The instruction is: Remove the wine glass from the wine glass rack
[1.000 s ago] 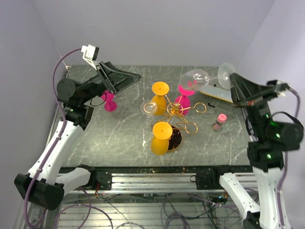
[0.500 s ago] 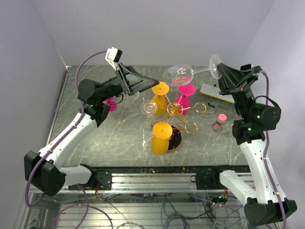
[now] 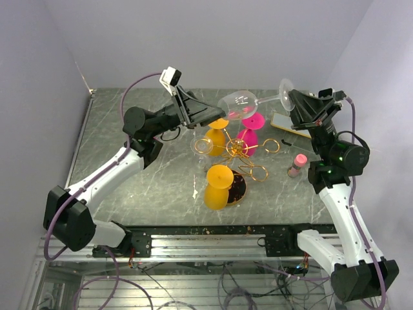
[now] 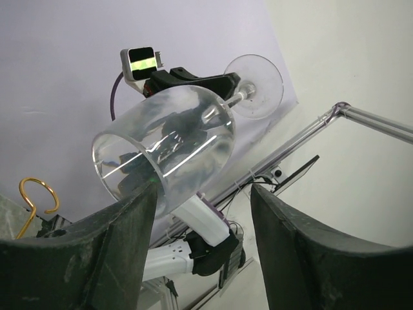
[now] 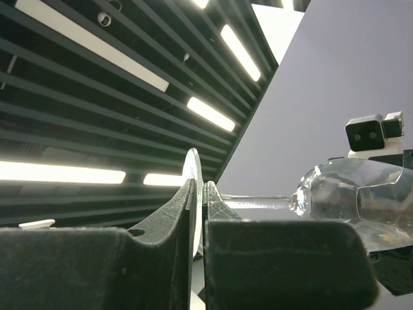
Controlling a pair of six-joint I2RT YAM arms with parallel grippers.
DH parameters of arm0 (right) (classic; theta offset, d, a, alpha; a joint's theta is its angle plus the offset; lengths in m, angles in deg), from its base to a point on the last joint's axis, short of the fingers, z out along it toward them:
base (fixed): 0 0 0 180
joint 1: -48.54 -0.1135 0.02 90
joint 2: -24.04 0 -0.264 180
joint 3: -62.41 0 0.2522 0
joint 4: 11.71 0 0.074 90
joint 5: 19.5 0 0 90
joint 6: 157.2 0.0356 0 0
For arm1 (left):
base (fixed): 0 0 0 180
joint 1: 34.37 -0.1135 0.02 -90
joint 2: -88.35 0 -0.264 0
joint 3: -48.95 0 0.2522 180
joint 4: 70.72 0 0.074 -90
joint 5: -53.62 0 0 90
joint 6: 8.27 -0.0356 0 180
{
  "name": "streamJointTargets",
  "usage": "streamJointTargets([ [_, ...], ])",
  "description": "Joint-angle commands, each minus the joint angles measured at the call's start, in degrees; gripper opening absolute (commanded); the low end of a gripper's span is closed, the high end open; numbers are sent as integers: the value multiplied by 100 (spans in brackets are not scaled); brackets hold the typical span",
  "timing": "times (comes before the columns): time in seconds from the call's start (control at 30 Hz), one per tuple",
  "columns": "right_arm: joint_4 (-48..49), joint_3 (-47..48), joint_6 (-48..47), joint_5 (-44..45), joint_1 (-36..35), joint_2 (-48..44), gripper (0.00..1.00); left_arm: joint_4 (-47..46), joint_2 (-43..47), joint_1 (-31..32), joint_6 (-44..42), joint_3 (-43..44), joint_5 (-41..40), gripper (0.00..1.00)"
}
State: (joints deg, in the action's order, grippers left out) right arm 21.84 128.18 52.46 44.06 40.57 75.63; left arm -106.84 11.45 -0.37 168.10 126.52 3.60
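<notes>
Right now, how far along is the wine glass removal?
Done: the clear wine glass is off the rack, held in midair. In hand: the right gripper is shut on its foot; the left gripper is open at the bowl. Left: probably a handover or setting it down.

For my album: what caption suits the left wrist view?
Open left gripper frames a clear wine glass the right gripper holds by its foot.

White arm links [image 3: 103,177], black joints [image 3: 134,119], lilac cables [image 3: 137,82]; black wedge fingers [image 4: 77,258], white wrist cameras [image 3: 170,75].
</notes>
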Motion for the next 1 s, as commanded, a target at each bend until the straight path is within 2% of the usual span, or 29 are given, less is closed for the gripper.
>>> streamJointTargets([
  [0.0,472,-55,1533,59,1,-34,0,-828,-71,135,250,178,-72,66],
  [0.13,269,-116,1285,67,-2,-115,0,-936,-84,172,301,172,-128,51],
  [0.23,-295,-50,689,71,-3,-217,2,-913,-71,186,314,158,-158,33],
  [0.4,-1538,155,-588,346,2,-478,22,-823,101,186,291,41,-161,8],
  [0.5,-2593,388,-1699,701,6,-700,36,-311,431,184,-56,-70,-245,7],
  [0.63,-4144,988,-3694,1594,6,-944,57,1488,1135,177,-1205,12,-573,7],
  [0.73,-5058,1249,-5007,2632,6,-1107,68,3575,1708,173,-2554,384,-1232,7],
  [0.83,-5583,1293,-5942,3235,6,-1198,72,5407,2222,177,-3467,876,-2205,7],
  [0.97,-6089,1382,-6977,3706,8,-1088,73,7650,2522,177,-3995,1454,-3698,7],
])
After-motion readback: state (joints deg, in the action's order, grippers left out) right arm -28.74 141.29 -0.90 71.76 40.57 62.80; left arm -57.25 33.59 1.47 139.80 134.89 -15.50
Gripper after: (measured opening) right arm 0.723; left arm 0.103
